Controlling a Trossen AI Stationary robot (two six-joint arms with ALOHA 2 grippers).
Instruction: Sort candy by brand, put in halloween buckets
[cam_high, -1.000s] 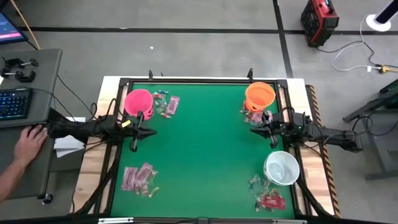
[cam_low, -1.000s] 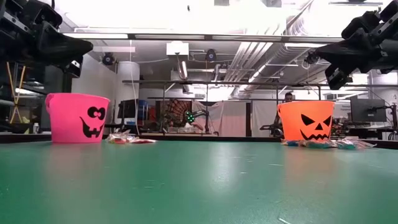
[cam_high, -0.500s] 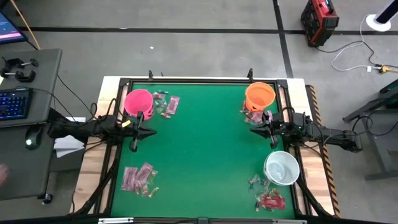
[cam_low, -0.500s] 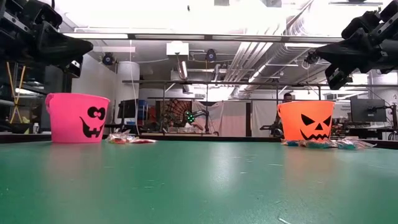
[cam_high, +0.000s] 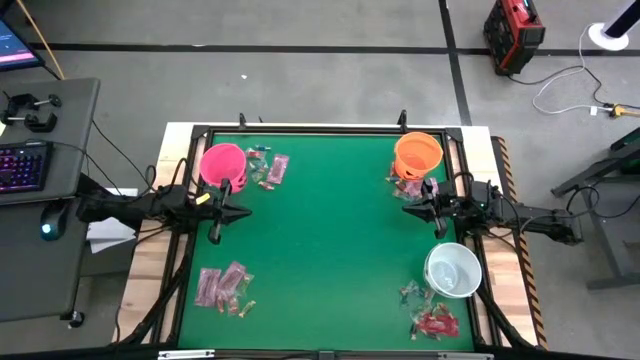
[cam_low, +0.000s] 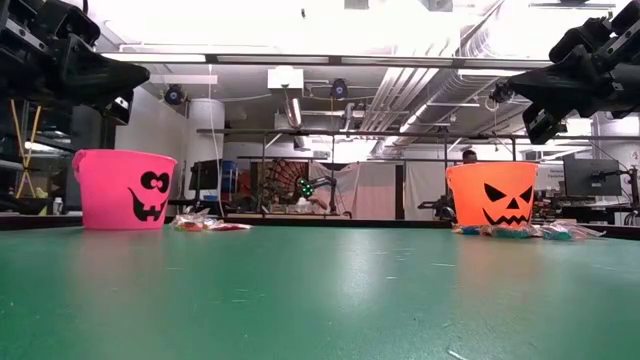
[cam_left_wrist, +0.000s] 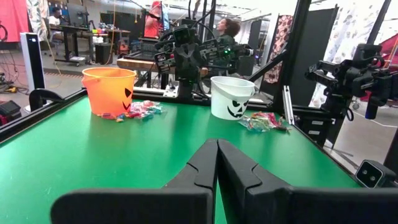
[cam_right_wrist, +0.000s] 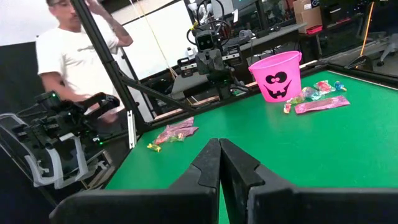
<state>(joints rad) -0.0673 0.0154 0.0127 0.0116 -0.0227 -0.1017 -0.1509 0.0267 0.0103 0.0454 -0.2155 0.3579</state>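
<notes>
Three buckets stand upright on the green table: pink (cam_high: 222, 165) at the far left, orange (cam_high: 418, 153) at the far right, white (cam_high: 452, 270) at the near right. Candy lies in heaps on the mat beside the pink bucket (cam_high: 268, 168), beside the orange one (cam_high: 405, 185), at the near left (cam_high: 223, 288) and beside the white bucket (cam_high: 430, 315). My left gripper (cam_high: 240, 210) hovers shut just near of the pink bucket, pointing right. My right gripper (cam_high: 408, 208) hovers shut between the orange and white buckets, pointing left. Both show shut in their wrist views (cam_left_wrist: 217, 144) (cam_right_wrist: 220, 143).
A dark frame rail (cam_high: 300, 130) runs round the mat. The middle of the mat (cam_high: 320, 230) holds nothing. A person in a white shirt (cam_right_wrist: 81, 50) stands beyond the table's left side, by a desk with a keyboard (cam_high: 22, 165).
Both arms have kept still. A person's hand that lay on the desk left of the table has drawn back out of the high view.
</notes>
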